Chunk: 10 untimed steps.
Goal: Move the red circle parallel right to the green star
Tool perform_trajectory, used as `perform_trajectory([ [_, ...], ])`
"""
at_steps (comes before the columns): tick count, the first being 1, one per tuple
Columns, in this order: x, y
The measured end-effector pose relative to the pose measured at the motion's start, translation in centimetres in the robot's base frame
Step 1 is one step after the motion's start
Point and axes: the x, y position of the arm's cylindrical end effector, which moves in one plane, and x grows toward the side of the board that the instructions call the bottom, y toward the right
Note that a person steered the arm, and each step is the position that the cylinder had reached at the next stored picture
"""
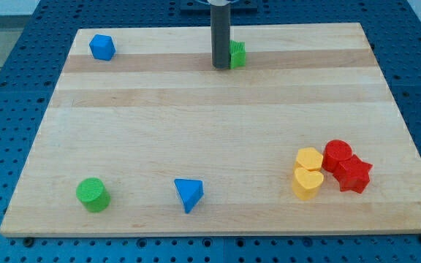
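Observation:
The red circle [337,154] lies at the view's lower right, touching a red star [354,174] just below and right of it. The green star [237,54] sits near the view's top centre, partly hidden behind my rod. My tip [221,66] rests on the board just left of the green star, touching or nearly touching it. The tip is far from the red circle.
Two yellow blocks, a hexagon [309,158] and a heart [307,183], sit just left of the red pair. A blue triangle [188,193] and a green cylinder [92,193] lie at the bottom left. A blue hexagon-like block [102,47] is at top left. The wooden board [210,117] has blue pegboard around it.

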Motion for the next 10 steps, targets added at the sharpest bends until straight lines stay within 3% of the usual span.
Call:
perform_trajectory([
  [3,0.3,-4.8],
  [7,-0.1,-5.1],
  [8,2.9,-1.9],
  [9,7.2,5.0],
  [10,9.1,16.2],
])
